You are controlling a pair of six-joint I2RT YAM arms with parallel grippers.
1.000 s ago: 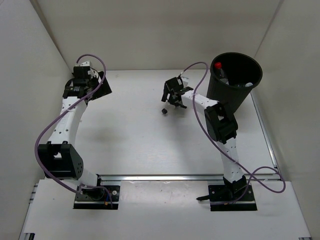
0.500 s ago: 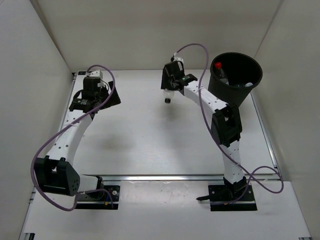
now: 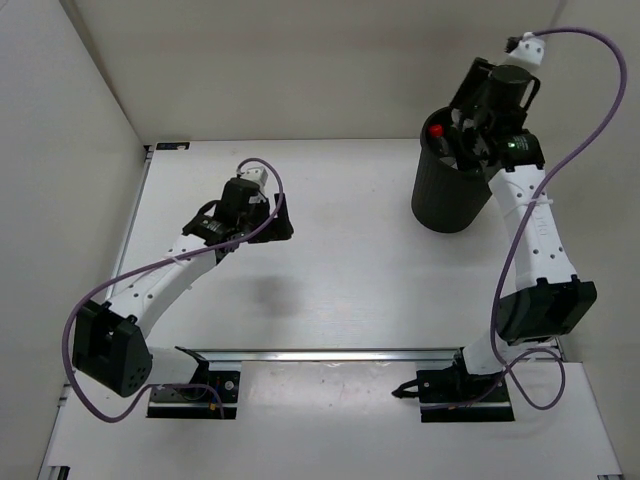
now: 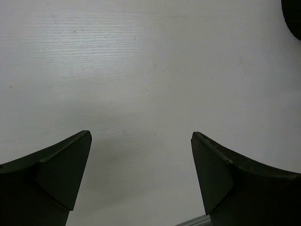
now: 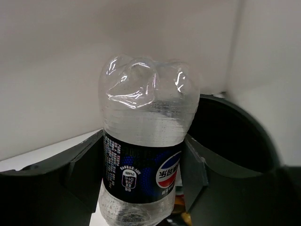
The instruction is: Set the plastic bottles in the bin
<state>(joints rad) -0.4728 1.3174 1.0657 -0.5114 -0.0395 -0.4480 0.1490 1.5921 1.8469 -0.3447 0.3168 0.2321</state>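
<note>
On the white table (image 3: 340,280), far right, stood the tall tapered black plastic bin (image 3: 447,200). Over its mouth the right gripper (image 5: 142,162) clamped a clear, dark-blue-labelled plastic bottle (image 5: 146,117); letting go looked next. The left gripper (image 4: 141,150) hung spread, empty.

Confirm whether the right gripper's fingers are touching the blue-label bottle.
Touching. In the right wrist view the right gripper has both fingers pressed flat against the sides of the blue-label bottle, with no gap.

Black bin (image 3: 448,195) stands upright, far right of the table (image 3: 330,270), a red-capped bottle (image 3: 436,129) inside. The clear blue-label bottle (image 5: 143,141) is held right over it.
</note>
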